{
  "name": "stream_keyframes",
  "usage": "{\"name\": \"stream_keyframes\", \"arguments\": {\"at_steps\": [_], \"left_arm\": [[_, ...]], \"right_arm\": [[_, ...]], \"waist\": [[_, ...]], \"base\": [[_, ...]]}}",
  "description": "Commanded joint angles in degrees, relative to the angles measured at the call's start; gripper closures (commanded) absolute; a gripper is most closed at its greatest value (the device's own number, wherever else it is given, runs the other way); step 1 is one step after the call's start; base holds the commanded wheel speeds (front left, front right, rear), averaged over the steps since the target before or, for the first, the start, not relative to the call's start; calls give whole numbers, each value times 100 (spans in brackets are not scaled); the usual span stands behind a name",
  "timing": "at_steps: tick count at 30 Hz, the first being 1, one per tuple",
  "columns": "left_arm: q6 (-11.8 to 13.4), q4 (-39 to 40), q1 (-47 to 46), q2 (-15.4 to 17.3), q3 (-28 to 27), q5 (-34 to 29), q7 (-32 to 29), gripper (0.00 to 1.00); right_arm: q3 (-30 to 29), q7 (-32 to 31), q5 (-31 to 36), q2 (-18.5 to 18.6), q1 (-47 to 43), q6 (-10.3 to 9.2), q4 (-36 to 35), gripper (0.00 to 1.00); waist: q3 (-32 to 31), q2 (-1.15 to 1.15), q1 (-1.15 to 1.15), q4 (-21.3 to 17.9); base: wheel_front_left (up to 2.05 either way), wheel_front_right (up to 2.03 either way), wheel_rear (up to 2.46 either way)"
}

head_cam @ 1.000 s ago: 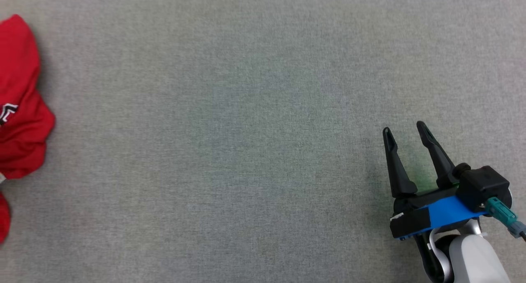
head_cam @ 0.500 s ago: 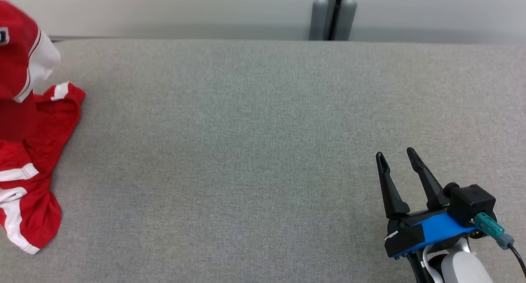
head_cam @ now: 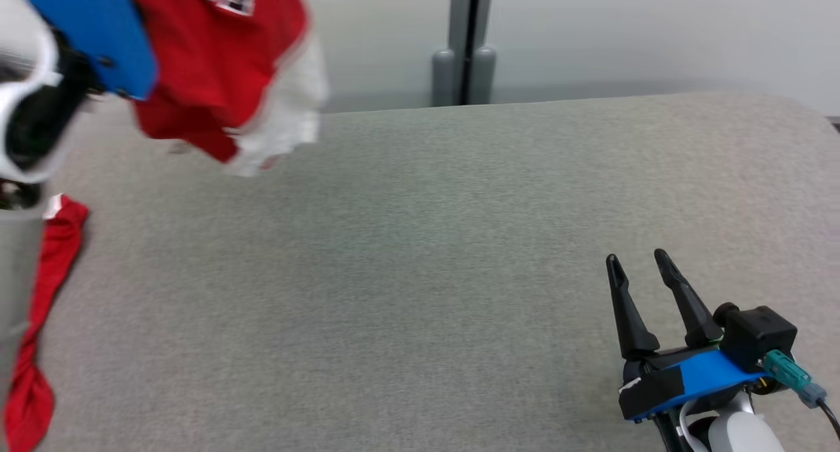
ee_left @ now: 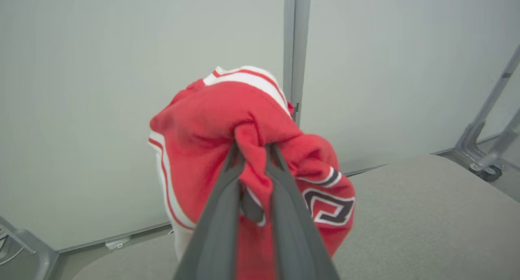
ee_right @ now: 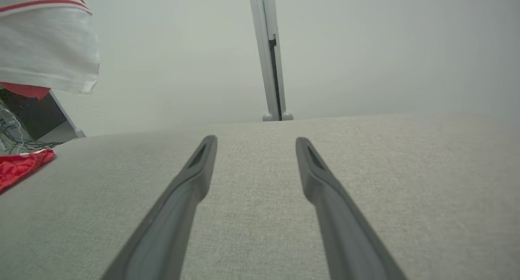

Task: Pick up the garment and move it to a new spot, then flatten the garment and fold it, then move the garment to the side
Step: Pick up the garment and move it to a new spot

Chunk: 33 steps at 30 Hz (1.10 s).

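The red garment, white-trimmed and lettered in black, was held bunched in the air above the far left corner of the tabletop. A fold of it was clamped in the left gripper, whose jaws were drawn nearly together on the cloth. A separate red cloth was seen at the tabletop's left edge, where it appeared to lie on the grey covering. The right gripper was poised low near the tabletop's near right corner, well apart from the garment, its jaws spread wide with nothing between them. Beyond the far edge, a pale wall and a grey upright post were seen.

The first step was judged to be in hand: the garment had been lifted but not yet set down at a new spot. The next move was thought to call for the bundle to be carried toward the middle of the tabletop. The cloth would then need to be lowered so that it could be spread flat, with the free right gripper likely needed for that.
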<state>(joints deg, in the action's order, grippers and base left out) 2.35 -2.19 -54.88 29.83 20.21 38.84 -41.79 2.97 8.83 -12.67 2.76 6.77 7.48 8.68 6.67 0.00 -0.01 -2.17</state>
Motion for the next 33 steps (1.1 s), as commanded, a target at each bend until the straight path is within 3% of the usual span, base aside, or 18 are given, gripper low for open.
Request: {"name": "stream_keyframes", "arguments": {"at_steps": [1, 9, 14, 19, 20, 21, 22, 23, 27, 33], "left_arm": [[-37, 52, 17, -77, 63, 15, 6, 100], [-271, 4, 701, -715, 835, 24, 234, 100], [-437, -529, 1269, -866, 1444, -320, 550, 100], [-425, -1279, 1875, -1145, 1806, -577, 1288, 100], [-385, -1422, 1979, -1211, 1832, -610, 1488, 97], [-361, -1571, 2061, -1240, 1895, -725, 1661, 53], [-326, -1691, 2143, -1296, 1937, -770, 1832, 20], [-286, -1805, 2215, -1366, 1944, -794, 2001, 0], [-185, -2064, 2478, -1632, 1865, -705, 2616, 0], [-31, -1932, 2964, -1840, 1284, -343, 3927, 0]], "right_arm": [[-23, 0, 26, 22, -40, 3, -30, 0], [-44, -46, -28, 19, -98, 3, -90, 0], [-43, -45, -43, 21, -131, 3, -113, 0], [3, -60, -62, 20, -127, 3, -136, 0], [13, -64, -65, 19, -130, 3, -138, 0], [18, -68, -64, 21, -137, 3, -143, 0], [16, -71, -66, 21, -145, 3, -146, 0], [2, -74, -62, 20, -164, 3, -151, 0], [-84, -101, -15, 19, -242, 3, -166, 0], [-224, -149, 10, 20, -332, 3, -229, 0]], "waist": [[-3, 0, 1, -215], [29, 0, 1, -895], [52, 0, 1, -1217], [59, 0, 1, -1390], [54, 0, 1, -1411], [48, 0, 1, -1425], [38, 0, 1, -1432], [21, 0, 1, -1425], [-86, 0, 1, -1311], [-238, 0, 1, -1021]], "base": [[0, 0, 0], [0, 0, 0], [0, 0, 0], [0, 0, 0], [0, 0, 0], [0, 0, 0], [0, 0, 0], [0, 0, 0], [0, 0, 0], [0, 0, 0]]}}
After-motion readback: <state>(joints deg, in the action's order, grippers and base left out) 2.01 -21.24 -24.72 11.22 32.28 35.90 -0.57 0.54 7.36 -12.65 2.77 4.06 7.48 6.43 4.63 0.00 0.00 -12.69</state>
